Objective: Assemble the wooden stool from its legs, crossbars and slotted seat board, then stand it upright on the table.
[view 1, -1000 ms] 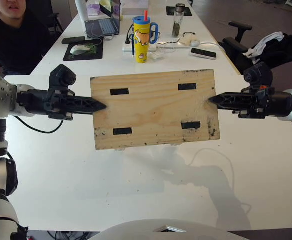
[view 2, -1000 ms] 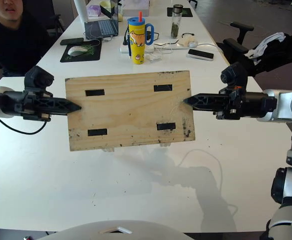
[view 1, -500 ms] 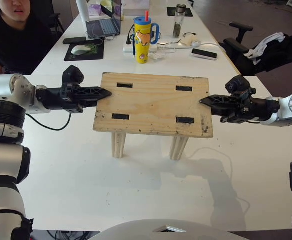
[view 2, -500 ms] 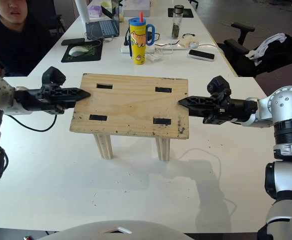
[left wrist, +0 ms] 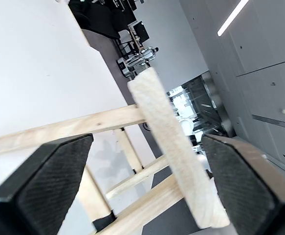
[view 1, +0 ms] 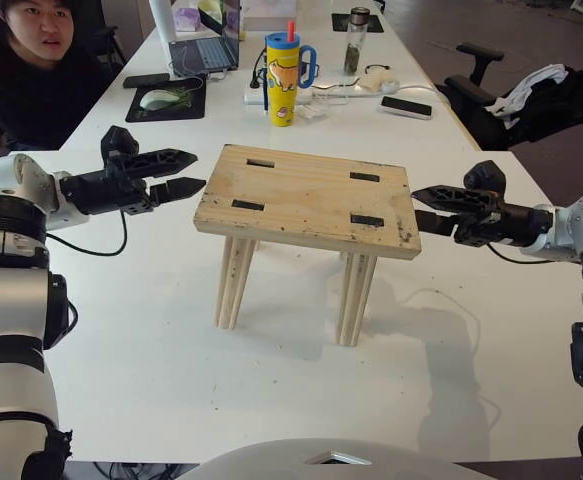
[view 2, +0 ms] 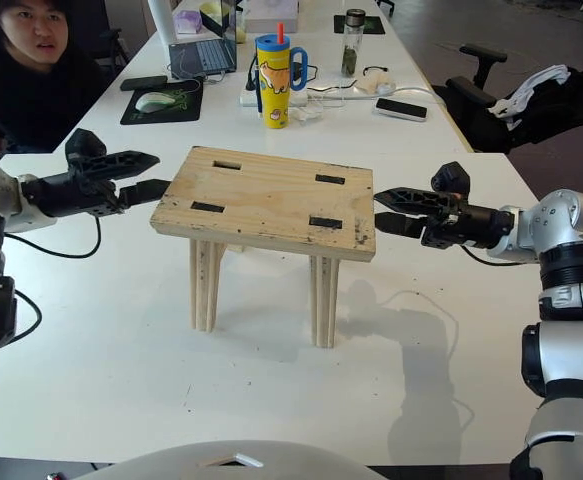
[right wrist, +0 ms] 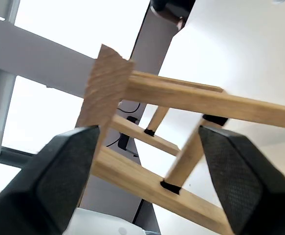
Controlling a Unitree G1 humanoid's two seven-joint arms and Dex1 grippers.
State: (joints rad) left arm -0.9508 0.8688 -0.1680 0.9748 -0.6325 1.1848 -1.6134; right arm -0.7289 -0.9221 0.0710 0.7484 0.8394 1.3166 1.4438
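Through the head camera, the stool (view 1: 306,195) is standing upright on the table (view 1: 171,390) between the left pincer (view 1: 199,169) and right pincer (view 1: 415,206), both gaping wide just off its ends, so the job is looking finished. Each wrist camera is showing the seat edge (left wrist: 171,147) (right wrist: 105,83) beyond spread fingers (left wrist: 39,186). Half a second earlier the pincers were pinching a tipped seat.

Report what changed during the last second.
The stool swung from tilted to upright and now stands on the table. The left end effector and the right end effector opened, letting go of its ends. The yellow mug behind stayed put.
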